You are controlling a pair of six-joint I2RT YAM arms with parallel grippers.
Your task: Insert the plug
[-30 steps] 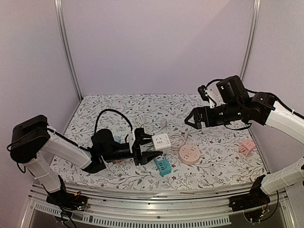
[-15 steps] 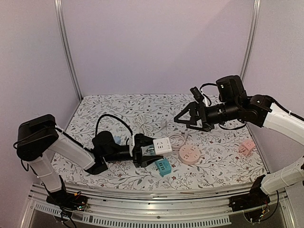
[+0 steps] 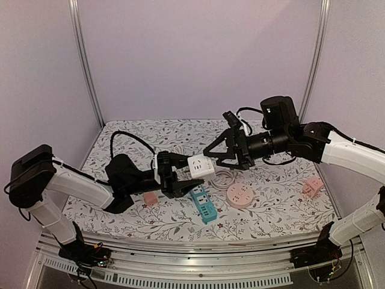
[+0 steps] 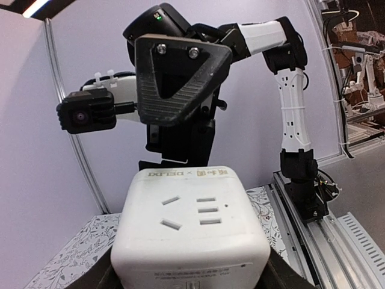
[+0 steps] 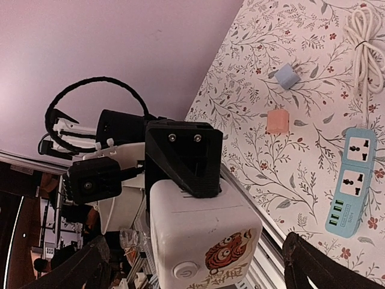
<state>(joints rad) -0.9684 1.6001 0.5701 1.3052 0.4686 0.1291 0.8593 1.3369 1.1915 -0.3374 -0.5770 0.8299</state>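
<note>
— Well, where is the socket?
— The white cube-shaped plastic socket block (image 3: 200,165) is lifted off the floral-patterned table (image 3: 271,214), above its middle. It is clamped between the fingers of the left gripper (image 3: 191,173). Its slotted face points back at the left wrist camera. A cartoon sticker and a round switch sit on the side facing the right wrist camera.
— And the other arm?
— The right gripper (image 3: 212,158) has its jaws spread wide, one finger on each side of the cube's right end, holding nothing. Whether they touch the cube, I cannot tell.
— The plug?
— A coiled white cable (image 5: 364,30) lies on the table, farther back than the strip; I cannot make out its plug.
— What else lies there?
— A teal rectangular power strip (image 3: 204,206) lies just nearer than the cube, with a round pink socket (image 3: 240,195) to its right. A pink plastic adapter (image 3: 312,186) is further right. A small salmon cube adapter (image 3: 150,197) lies to the left, with a small pale-blue cube adapter (image 5: 287,76) near it.
</note>
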